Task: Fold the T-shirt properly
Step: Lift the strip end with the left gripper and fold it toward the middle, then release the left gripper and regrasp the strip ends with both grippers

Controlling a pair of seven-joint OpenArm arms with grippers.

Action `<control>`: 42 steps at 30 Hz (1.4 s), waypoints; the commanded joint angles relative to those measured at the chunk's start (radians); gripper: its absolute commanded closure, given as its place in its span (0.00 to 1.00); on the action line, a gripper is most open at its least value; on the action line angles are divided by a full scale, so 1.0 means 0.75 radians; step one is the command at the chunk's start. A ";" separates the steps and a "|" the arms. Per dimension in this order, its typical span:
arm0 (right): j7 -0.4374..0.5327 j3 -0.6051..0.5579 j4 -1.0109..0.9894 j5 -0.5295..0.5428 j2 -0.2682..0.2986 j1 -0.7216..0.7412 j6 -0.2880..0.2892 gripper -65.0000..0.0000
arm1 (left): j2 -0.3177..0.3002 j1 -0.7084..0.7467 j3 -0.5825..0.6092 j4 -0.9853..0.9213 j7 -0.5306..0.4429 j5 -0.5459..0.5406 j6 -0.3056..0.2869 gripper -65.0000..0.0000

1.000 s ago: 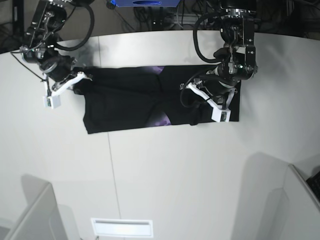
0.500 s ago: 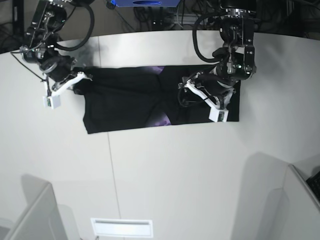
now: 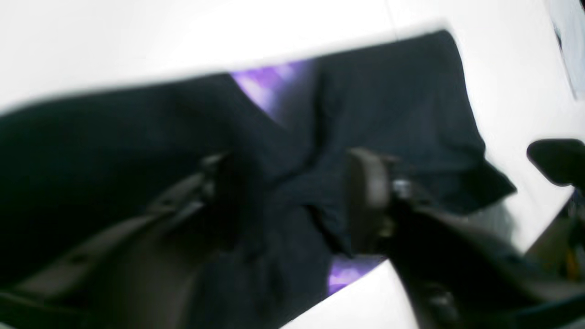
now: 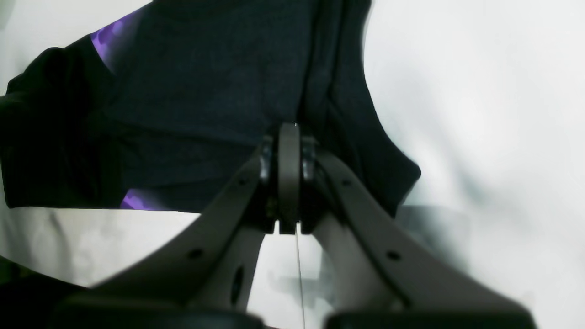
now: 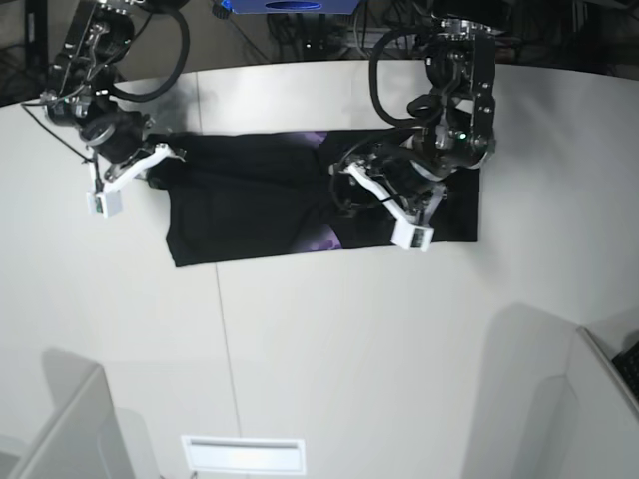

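The black T-shirt [image 5: 250,205] lies spread flat on the white table [image 5: 329,349], with purple print showing at a fold near its middle [image 5: 324,239]. My left gripper [image 5: 349,190] hovers over the shirt's middle. In the left wrist view it [image 3: 292,201] is open, with black cloth [image 3: 388,105] between and below the fingers and purple patches [image 3: 269,82] beside it. My right gripper [image 5: 152,165] is at the shirt's left edge. In the right wrist view it [image 4: 289,137] is shut and empty above the shirt [image 4: 205,91].
A table seam [image 5: 225,329] runs towards the front. A white slot [image 5: 243,454] sits at the front edge, with grey panels at the lower left [image 5: 70,429] and lower right [image 5: 589,399]. Cables and a blue object [image 5: 290,6] lie behind the table.
My left arm has moved left across the shirt, from its right part towards its middle. My right arm has stayed at the shirt's left edge.
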 commanded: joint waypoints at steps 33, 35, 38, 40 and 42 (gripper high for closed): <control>-0.091 -0.144 -0.573 0.017 0.043 0.315 0.015 0.18 | -0.257 0.179 -0.840 -0.271 -0.157 0.002 -0.157 1.00; -0.072 -0.179 -0.577 0.017 0.041 0.305 0.015 0.23 | -0.257 0.162 -0.795 -0.282 -0.157 0.004 -0.157 1.00; -0.009 -0.187 -0.583 0.017 0.039 0.303 0.015 0.32 | -0.257 0.154 -0.724 -0.310 -0.159 0.004 -0.157 1.00; -0.003 -0.179 -0.583 0.017 0.039 0.303 0.015 0.34 | -0.257 0.152 -0.697 -0.337 -0.176 0.004 -0.157 1.00; 0.001 -0.177 -0.583 0.017 0.049 0.303 0.015 0.35 | -0.257 0.152 -0.664 -0.365 -0.251 0.004 -0.155 1.00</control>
